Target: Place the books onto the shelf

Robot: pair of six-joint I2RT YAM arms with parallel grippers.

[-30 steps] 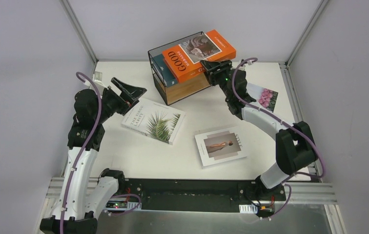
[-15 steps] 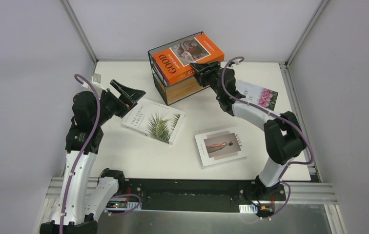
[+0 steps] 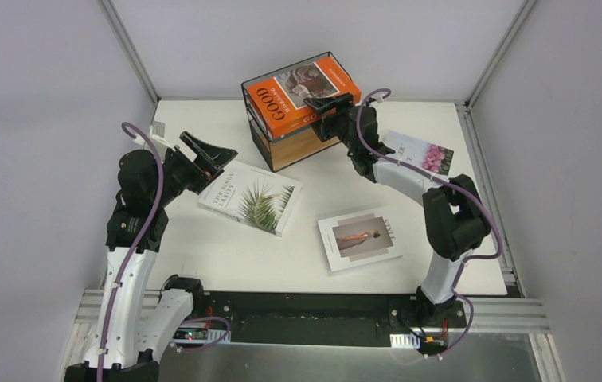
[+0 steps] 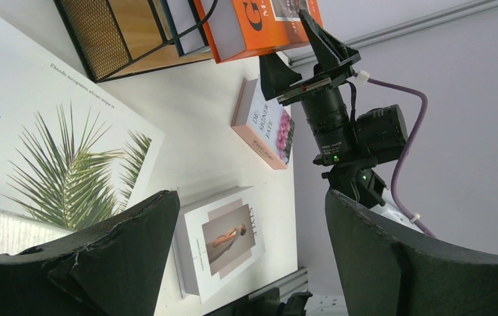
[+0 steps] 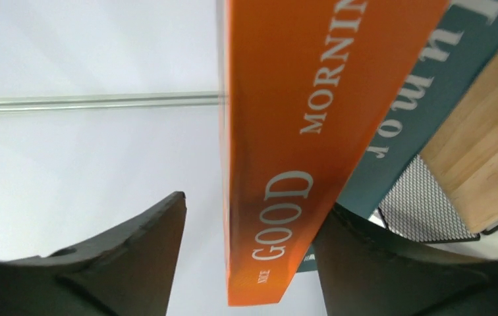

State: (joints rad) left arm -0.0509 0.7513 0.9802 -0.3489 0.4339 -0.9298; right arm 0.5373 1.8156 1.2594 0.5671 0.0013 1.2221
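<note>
Bench [image 3: 226, 255]: is carrying the shelf at its far edge and three loose books nearer the arms.
Shelf [image 3: 306, 142]: is standing at the back centre, turned at an angle; its black wire frame is enclosing two books stacked above a light wooden board.
Orange book [image 3: 294, 91]: is lying flat, cover up, at the top of the shelf, its "GOOD MORNING" spine facing front, slightly right.
Palm-leaf book [image 3: 254, 199]: is lying flat on the bench in front of the shelf, to its left, outside it.
STYLE book [image 3: 360, 239]: is lying flat on the bench near the middle, cover up, well apart from the shelf.
Teal book [image 5: 424, 99]: is sitting inside the shelf directly under the orange book, mostly covered by it.
Pink-flower book [image 3: 425, 153]: is lying on the bench right of the shelf, partly hidden behind the right arm.
Left gripper [image 3: 212, 149]: is hovering over the palm-leaf book's far left corner, jaws spread wide, gripping nothing.
Right gripper [image 3: 326, 114]: is reaching to the orange book's right end, jaws parted around its edge, one finger showing a clear gap.
</note>
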